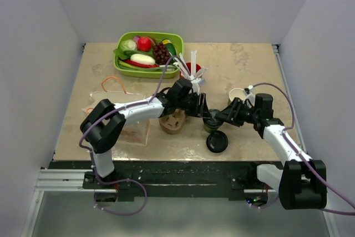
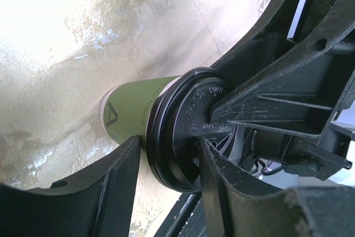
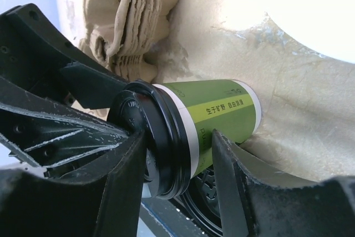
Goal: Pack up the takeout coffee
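The takeout coffee (image 1: 212,124) is a small green cup standing near the table's middle, with a black lid (image 2: 177,129) on its rim. My left gripper (image 1: 203,111) comes in from the left. In the left wrist view (image 2: 170,144) one finger lies on the lid's top and the other sits just under the lid's rim, so it pinches the lid. My right gripper (image 1: 223,117) comes in from the right. Its jaws (image 3: 178,147) stand apart, one over the lid (image 3: 161,137), one in front of the cup's wall (image 3: 227,109).
A second black lid (image 1: 217,141) lies just in front of the cup. Another open green cup (image 1: 237,94) stands behind my right gripper. The brown cardboard carrier (image 1: 173,121) is left of the cup. A red cup with white sticks (image 1: 193,70), a green food tray (image 1: 178,40) and a plastic bag (image 1: 119,117) lie further off.
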`<state>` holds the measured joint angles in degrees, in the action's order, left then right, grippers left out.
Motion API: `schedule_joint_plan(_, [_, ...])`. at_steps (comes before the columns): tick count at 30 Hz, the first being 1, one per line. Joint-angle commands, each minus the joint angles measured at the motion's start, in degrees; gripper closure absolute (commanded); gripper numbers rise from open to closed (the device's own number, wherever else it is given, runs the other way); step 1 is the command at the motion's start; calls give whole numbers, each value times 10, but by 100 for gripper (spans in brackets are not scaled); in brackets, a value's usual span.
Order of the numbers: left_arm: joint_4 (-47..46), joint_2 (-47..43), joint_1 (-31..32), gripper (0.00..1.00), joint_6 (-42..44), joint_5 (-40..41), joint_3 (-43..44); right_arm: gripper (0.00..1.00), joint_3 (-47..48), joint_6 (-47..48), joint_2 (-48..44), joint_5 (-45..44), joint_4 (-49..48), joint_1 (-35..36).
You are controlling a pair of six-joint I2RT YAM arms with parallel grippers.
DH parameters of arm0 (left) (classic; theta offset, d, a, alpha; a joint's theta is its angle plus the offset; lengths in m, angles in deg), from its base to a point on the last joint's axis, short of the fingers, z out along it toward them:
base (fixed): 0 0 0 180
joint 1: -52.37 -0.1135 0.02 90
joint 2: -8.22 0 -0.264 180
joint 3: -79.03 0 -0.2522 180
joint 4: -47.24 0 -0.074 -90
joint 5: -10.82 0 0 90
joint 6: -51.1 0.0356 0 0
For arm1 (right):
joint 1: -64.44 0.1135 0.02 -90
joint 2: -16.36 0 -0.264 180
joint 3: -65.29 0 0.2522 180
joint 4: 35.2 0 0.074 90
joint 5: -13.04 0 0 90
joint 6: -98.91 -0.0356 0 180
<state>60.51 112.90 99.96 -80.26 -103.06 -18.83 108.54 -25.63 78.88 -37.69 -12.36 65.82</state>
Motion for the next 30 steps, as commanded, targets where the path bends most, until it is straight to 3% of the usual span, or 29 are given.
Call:
schedule_joint_plan(1, [-22, 19, 8, 55, -6, -21, 3, 64, -31, -31, 8, 42, -38, 6])
schedule_joint_plan(5, [-19, 24, 9, 56, -6, -15, 1, 100, -42, -37, -5, 45, -49, 6])
schedule_joint_plan(11, [-23, 28, 9, 57, -2, -11, -2, 100, -88, -76, -6, 104, -174, 5])
schedule_joint_plan(15, [-21, 25, 9, 60, 6, -6, -4, 100, -107, -71, -9, 103, -188, 3])
schedule_joint_plan(25, [-10, 21, 3, 69, 16, 5, 0, 100, -66, -80, -29, 133, -113, -13])
schedule_joint_plan(29, [4, 20, 1, 69, 30, 20, 6, 100, 25, 60, -40, 6, 58, -13])
schedule_joint_plan(30, [4, 20, 1, 69, 33, 19, 8, 95, 40, 75, -42, -15, 85, -12])
